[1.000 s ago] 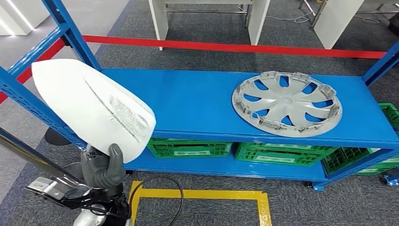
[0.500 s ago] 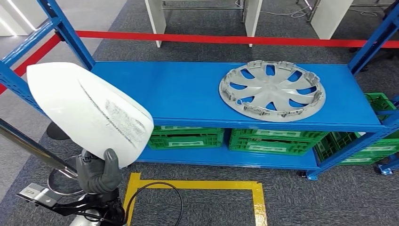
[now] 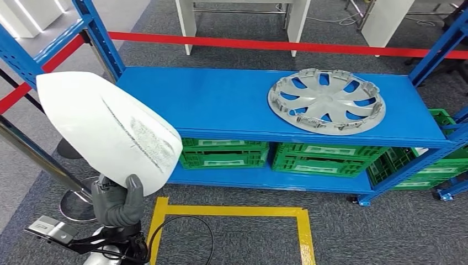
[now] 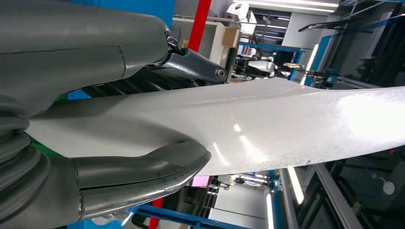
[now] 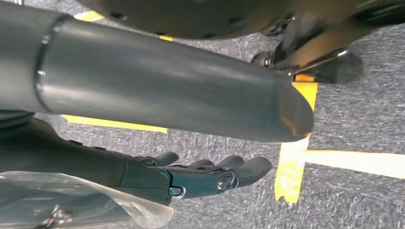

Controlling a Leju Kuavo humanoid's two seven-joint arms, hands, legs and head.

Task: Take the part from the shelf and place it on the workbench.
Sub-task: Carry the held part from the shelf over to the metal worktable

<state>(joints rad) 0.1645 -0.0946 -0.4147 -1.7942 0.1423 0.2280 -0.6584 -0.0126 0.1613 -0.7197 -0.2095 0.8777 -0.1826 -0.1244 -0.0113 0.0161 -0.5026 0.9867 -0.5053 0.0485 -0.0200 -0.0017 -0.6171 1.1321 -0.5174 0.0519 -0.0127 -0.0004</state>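
The left hand (image 3: 117, 200) grasps the white part (image 3: 107, 128) by its lower edge, raised clear of the shelf (image 3: 221, 105) for carrying. The right hand (image 5: 200, 179) hangs empty, fingers loosely apart

The whole view has shifted as the camera moved; against the shelf (image 3: 232, 105), nothing has changed place.

So up close we've got our left robot hand (image 4: 110, 143) gripping the white part (image 4: 267, 129), thick grey thumb (image 4: 143, 174) pressed on one face, darker fingers (image 4: 191, 67) behind it, blue shelf frame (image 4: 200, 219) beyond.
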